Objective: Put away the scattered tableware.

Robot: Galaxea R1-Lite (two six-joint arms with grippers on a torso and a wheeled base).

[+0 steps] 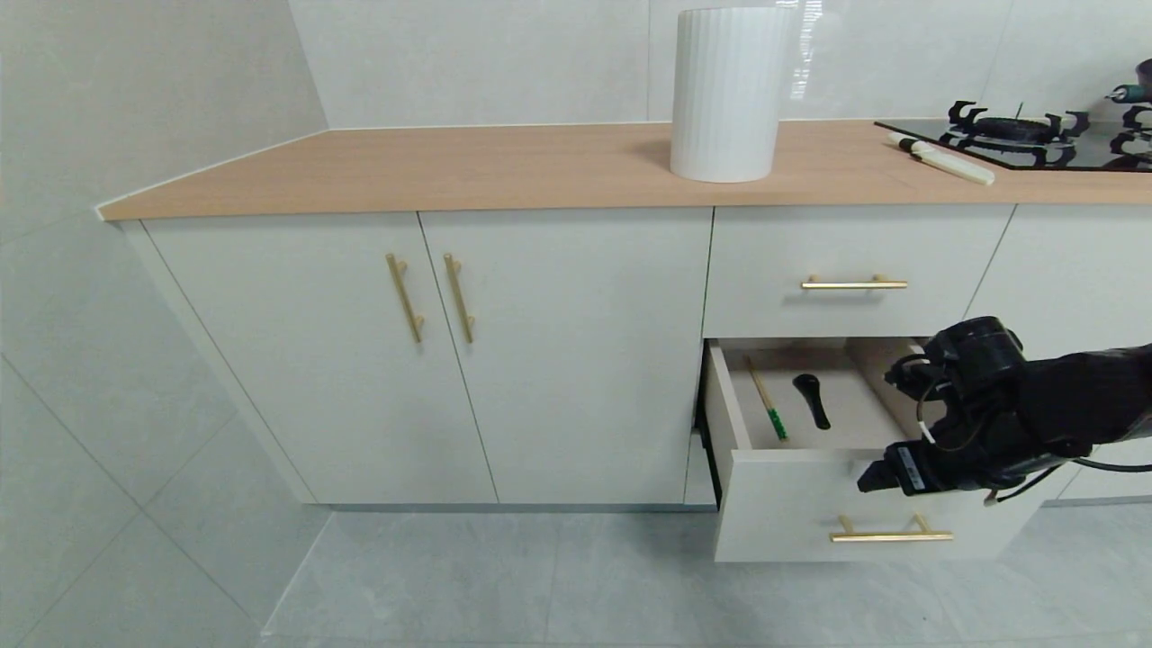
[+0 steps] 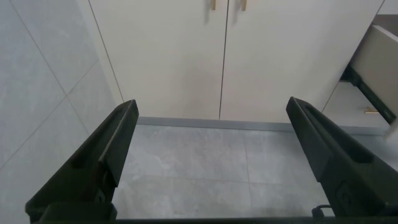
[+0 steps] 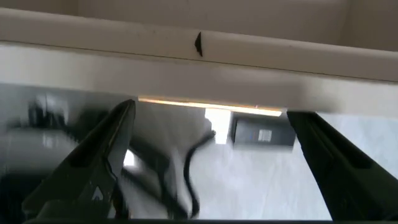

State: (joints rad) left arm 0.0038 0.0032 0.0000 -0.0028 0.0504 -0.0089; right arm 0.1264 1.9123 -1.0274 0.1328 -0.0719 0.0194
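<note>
The lower drawer (image 1: 783,504) stands pulled out under the counter. Inside it lie a pair of chopsticks with green ends (image 1: 768,400) and a black spoon (image 1: 813,400). My right gripper (image 1: 877,477) hovers at the drawer's front panel, just above its gold handle (image 1: 891,535). In the right wrist view that gripper (image 3: 211,162) is open, with the white front panel and the gold handle (image 3: 208,106) close ahead and nothing between the fingers. My left gripper (image 2: 211,155) is open and empty, low over the floor and facing the cabinet doors.
On the wooden countertop (image 1: 450,166) stand a tall white ribbed container (image 1: 727,94) and, farther right, a cream-handled knife (image 1: 940,157) beside a black gas hob (image 1: 1026,135). The upper drawer (image 1: 853,284) and the double cabinet doors (image 1: 432,297) are closed. Grey tiled floor lies below.
</note>
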